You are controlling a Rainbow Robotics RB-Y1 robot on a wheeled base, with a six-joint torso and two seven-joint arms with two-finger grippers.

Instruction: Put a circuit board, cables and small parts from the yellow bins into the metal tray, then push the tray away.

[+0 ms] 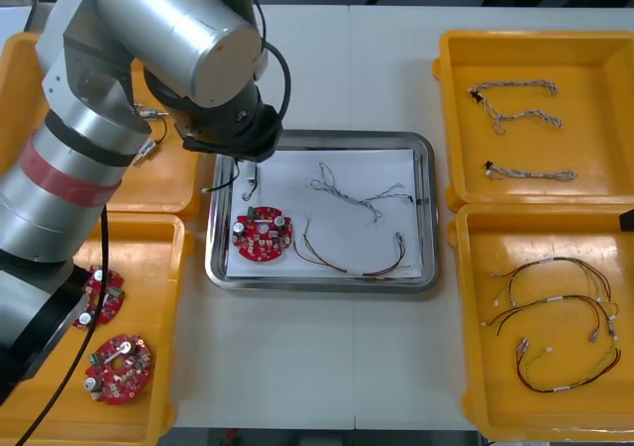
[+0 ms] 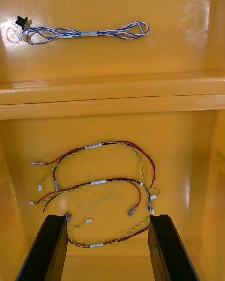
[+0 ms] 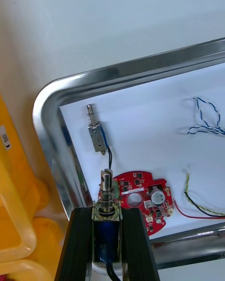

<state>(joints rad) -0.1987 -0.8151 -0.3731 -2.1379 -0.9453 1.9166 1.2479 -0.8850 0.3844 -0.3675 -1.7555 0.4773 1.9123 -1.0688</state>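
From where I stand, the left gripper (image 3: 107, 211) hangs over the left end of the metal tray (image 1: 322, 283). Its black fingers are clamped on a small metal part (image 3: 106, 189) — a blue-wrapped body with a metal pin poking out past the fingertips. Just beyond it, on the tray's white liner, lies a second small metal part (image 3: 97, 132) with a short black lead, and near that a round red circuit board (image 1: 261, 235). A twisted blue and white cable (image 1: 362, 194) and a red and yellow cable (image 1: 352, 260) lie farther along the liner. Over on the right, the right gripper (image 2: 107, 219) has its fingers standing apart above loose red and yellow cables (image 2: 101, 182) in a yellow bin (image 2: 187, 140). Two spare boards (image 1: 117, 369) lie in the near left bin (image 1: 149, 258).
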